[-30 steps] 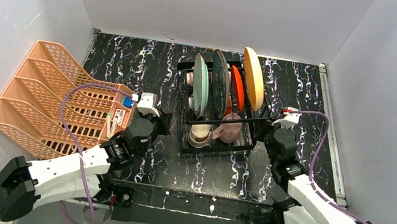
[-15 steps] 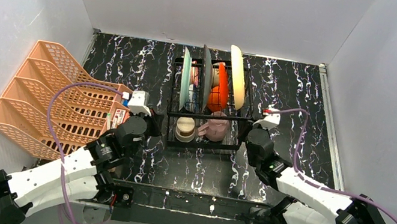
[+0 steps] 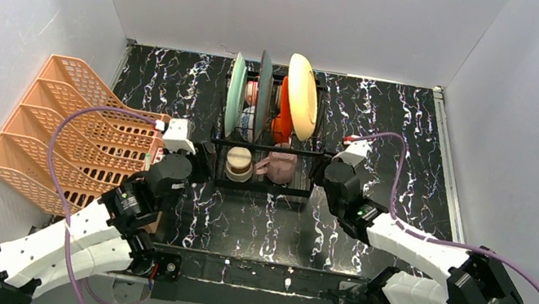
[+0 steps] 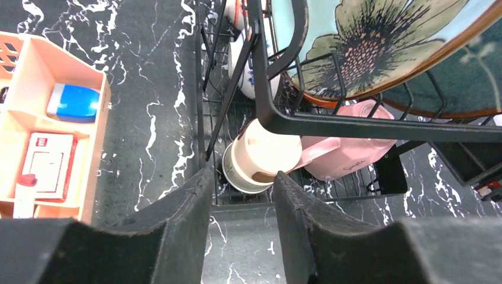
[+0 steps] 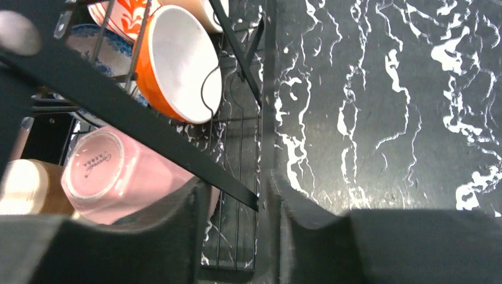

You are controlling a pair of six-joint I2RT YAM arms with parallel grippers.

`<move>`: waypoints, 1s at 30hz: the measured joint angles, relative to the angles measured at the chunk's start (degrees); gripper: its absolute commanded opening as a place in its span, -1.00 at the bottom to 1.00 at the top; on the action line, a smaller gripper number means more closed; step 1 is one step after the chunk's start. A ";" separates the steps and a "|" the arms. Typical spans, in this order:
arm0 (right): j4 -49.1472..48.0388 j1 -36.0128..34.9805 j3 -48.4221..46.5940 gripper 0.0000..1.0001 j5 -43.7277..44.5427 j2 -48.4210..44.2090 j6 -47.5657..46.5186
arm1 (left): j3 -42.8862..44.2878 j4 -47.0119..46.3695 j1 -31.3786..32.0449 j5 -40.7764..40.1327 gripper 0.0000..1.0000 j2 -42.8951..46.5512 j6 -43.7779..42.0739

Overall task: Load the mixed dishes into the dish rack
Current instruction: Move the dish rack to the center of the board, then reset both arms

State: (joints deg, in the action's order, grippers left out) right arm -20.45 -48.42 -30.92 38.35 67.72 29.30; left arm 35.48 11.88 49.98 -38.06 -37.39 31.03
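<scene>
I am watching the dish rack (image 3: 267, 149) sitting on the black marbled bench (image 3: 428, 170), square between the two arms. In its upright slots a green plate (image 3: 235, 95), a darker plate (image 3: 263, 89), a red-orange plate (image 3: 282, 117) and a big yellow plate (image 3: 302, 95) are all standing on edge. Lower down at the front, a pink mug (image 4: 349, 160) is lying on its side, and a cream cup (image 4: 266, 154) is lying just beside it on the left. Through the right wrist camera I am also seeing an orange bowl (image 5: 177, 65) with a white inside, tipped on edge, and part of a blue-patterned bowl (image 5: 95, 53) behind it.

The left pincer (image 4: 241, 177) is hanging at the rack's near left corner with its jaws standing apart. The rack's bottom wire is showing across the gap, with nothing pinched. The right pincer (image 5: 237, 183) is sitting at the near right corner, also spread. A flat black bar of the rack is running down into its gap with room only on the left.

Off to the left, an orange lattice rack (image 3: 62, 134) is resting against the wall, and a small tray (image 4: 35, 77) holding a blue block (image 4: 74, 102) is sitting just to the right of it
</scene>
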 measured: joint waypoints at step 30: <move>44.81 -0.13 -11.45 0.97 -2.21 -31.17 6.45 | 8.68 12.39 0.00 -0.85 0.97 3.80 -9.86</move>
State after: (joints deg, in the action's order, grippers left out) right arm 24.36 -48.56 -42.37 36.14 36.56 35.75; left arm 44.16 24.27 49.98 -38.92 -33.58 21.17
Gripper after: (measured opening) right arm 0.985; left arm 0.959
